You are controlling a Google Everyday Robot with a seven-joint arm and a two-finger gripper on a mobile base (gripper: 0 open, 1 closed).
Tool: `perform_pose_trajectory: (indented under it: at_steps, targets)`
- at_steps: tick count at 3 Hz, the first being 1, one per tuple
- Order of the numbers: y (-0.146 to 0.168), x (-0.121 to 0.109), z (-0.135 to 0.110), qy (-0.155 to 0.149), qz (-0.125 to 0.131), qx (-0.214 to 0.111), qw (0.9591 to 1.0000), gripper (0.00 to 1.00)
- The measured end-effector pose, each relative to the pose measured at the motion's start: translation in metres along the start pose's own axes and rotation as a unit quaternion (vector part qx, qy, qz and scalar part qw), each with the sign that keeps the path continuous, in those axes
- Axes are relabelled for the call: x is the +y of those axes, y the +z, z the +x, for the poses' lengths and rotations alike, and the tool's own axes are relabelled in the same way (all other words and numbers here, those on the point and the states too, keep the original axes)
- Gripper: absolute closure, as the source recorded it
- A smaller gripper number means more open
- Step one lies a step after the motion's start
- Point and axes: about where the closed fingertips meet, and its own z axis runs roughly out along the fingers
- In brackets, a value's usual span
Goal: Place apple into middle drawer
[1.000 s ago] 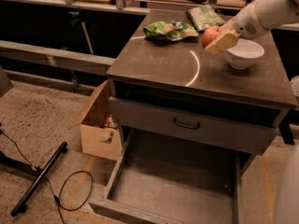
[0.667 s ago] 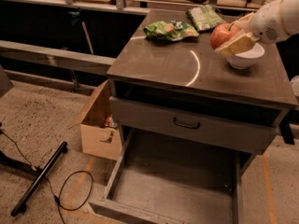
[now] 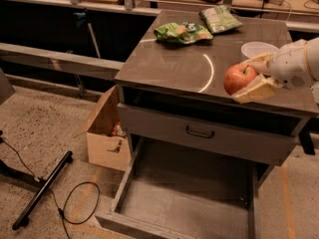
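Observation:
The red-orange apple is held between the fingers of my gripper, just above the front right part of the cabinet top. The gripper comes in from the right and is shut on the apple, one pale finger above it and one below. The middle drawer is pulled far out below. Its bare grey floor lies low and to the left of the apple. The drawer holds nothing.
A white bowl stands just behind the gripper. Two green snack bags lie at the back of the top. A grey drawer front with a black handle overhangs the open drawer. A cardboard box and a cable are on the floor at left.
The gripper has carried the apple from beside the white bowl toward the front edge of the cabinet top. The drawers have not moved.

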Motion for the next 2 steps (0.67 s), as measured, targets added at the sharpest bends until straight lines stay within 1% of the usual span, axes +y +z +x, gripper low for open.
perform_pose_trajectory:
  at_steps: [1, 2]
  targets:
    - [-0.0022, 0.0315, 0.0184, -0.001, -0.022, 0.012, 0.9997, 1.00]
    - [-0.0021, 0.0315, 0.0184, -0.001, -0.022, 0.012, 0.9997, 1.00]
